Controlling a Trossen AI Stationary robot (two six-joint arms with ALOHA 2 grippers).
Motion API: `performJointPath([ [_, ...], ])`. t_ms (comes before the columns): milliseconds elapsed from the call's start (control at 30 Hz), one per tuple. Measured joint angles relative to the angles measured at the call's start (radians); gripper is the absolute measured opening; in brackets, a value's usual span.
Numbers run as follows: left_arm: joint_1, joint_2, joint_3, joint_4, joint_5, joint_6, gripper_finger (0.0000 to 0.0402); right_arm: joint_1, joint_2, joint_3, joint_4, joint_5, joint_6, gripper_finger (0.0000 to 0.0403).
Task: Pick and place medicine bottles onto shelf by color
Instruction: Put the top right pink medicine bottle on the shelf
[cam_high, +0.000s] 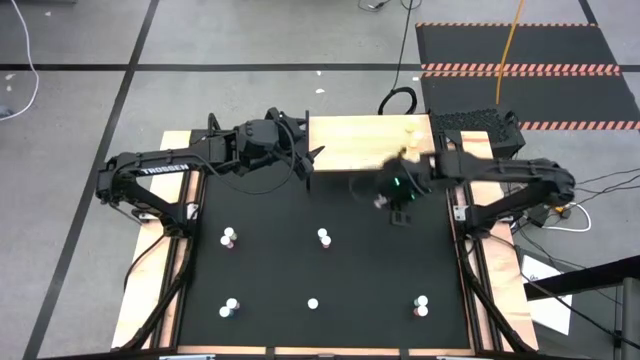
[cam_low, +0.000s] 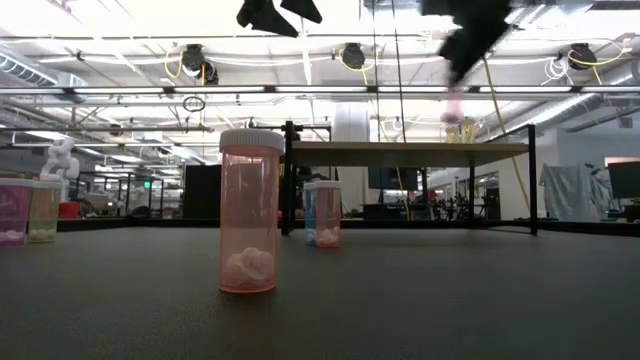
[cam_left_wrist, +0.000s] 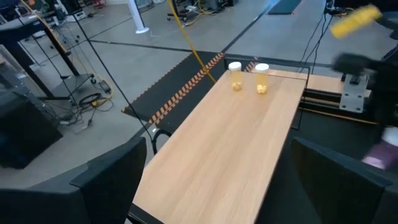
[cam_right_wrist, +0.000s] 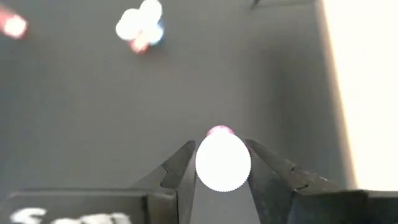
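Observation:
The shelf (cam_high: 365, 140), a light-wood board on thin black legs, stands at the table's far side, with two yellow medicine bottles (cam_left_wrist: 235, 76) (cam_left_wrist: 261, 78) at its right end. My right gripper (cam_high: 385, 192) hovers above the table just in front of the shelf, shut on a pink medicine bottle (cam_low: 455, 105). My left gripper (cam_left_wrist: 217, 186) waits open in the air at the shelf's left end, holding nothing. Several other white-capped bottles stand on the black table, among them a pink one (cam_low: 250, 212) and a blue one beside a pink one (cam_low: 322, 213). My right gripper pinches the pink bottle by its white cap (cam_right_wrist: 222, 163), one finger (cam_right_wrist: 183, 167) on each side of it. The fingers slant down from above. The pink body (cam_right_wrist: 219, 131) hangs below the cap, lifted well clear of the table.
More bottles stand on the table at its left (cam_high: 228, 237), its middle (cam_high: 323, 238) and along its near side (cam_high: 231, 307) (cam_high: 313, 303) (cam_high: 421, 305). In the low view a pink and a yellowish bottle (cam_low: 28, 210) show at the far left. The shelf's left half is bare wood (cam_left_wrist: 211, 162).

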Motion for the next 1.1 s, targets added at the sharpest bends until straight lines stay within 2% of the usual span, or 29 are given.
performJointPath([
  [267, -0.008, 0.000, 0.000, -0.076, 0.001, -0.008, 0.0392, -0.319, 0.167, 0.253, 0.023, 0.000, -0.143, 0.0119],
  [533, -0.014, 0.000, 0.000, -0.165, 0.001, -0.018, 0.0392, -0.594, 0.290, 0.344, 0.019, -0.005, -0.201, 0.0119],
  [733, -0.014, 0.000, 0.000, -0.176, 0.001, -0.035, 0.0392, -0.680, 0.329, 0.344, -0.006, -0.063, -0.207, 0.0120],
  [1100, -0.013, 0.000, 0.000, -0.183, 0.001, -0.034, 0.0392, -0.700, 0.331, 0.344, 0.008, -0.088, -0.212, 0.0120],
])
